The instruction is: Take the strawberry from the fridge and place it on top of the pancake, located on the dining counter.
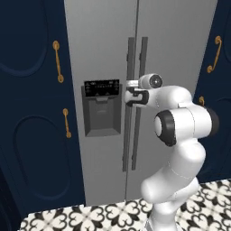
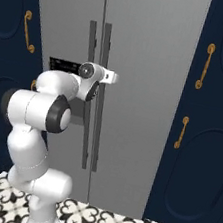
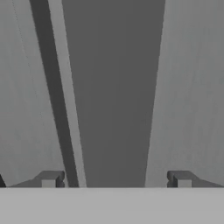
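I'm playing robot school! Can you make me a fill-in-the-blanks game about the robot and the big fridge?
1. Both doors of the grey fridge are ____.
2. The gripper has its two fingers on either side of a fridge door ____.
3. The black dispenser panel is on the fridge's ____ door.
4. The navy cabinets have handles coloured ____.

Missing words: shut; handle; left; brass

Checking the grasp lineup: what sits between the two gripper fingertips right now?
In the hand view, a dark grey vertical bar handle of the fridge stands between the fingertips of the open gripper.
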You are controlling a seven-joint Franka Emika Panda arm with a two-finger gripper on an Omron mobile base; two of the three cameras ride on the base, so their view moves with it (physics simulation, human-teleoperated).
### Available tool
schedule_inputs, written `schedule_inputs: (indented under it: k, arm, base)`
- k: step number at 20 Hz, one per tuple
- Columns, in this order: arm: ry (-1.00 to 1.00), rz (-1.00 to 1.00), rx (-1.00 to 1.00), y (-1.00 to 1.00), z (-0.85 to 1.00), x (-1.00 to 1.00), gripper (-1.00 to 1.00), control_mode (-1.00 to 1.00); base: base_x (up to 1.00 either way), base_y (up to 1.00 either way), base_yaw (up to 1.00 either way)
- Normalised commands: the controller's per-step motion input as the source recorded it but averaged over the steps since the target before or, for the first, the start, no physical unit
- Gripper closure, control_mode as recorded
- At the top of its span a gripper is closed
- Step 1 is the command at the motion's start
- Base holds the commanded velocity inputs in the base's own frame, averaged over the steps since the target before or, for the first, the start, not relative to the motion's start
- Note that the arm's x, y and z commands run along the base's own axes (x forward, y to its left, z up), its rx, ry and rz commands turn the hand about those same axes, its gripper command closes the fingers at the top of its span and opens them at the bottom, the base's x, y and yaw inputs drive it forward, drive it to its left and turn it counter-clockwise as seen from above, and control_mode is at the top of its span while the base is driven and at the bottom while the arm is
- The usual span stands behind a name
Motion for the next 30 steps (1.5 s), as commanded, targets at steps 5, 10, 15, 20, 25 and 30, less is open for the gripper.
schedule_inputs:
  k: [5, 10, 15, 20, 25, 30]
  arm:
    - [0.00, 0.00, 0.00, -0.01, -0.08, 0.78, -1.00, -1.00]
    - [0.00, 0.00, 0.01, -0.04, -0.03, 0.37, 1.00, -1.00]
    - [0.00, 0.00, 0.00, -0.22, 0.25, -0.83, 1.00, -1.00]
    - [0.00, 0.00, 0.00, -0.36, 0.55, -1.00, 1.00, -1.00]
    - [0.21, 0.00, 0.00, -0.28, 0.65, -0.90, 1.00, -1.00]
    - [0.25, 0.00, 0.00, -0.38, 0.72, -0.72, 1.00, -1.00]
  base:
    - [0.00, 0.00, 0.00]
    - [0.00, 0.00, 0.00]
    - [0.00, 0.00, 0.00]
    - [0.00, 0.00, 0.00]
    - [0.00, 0.00, 0.00]
    - [0.00, 0.00, 0.00]
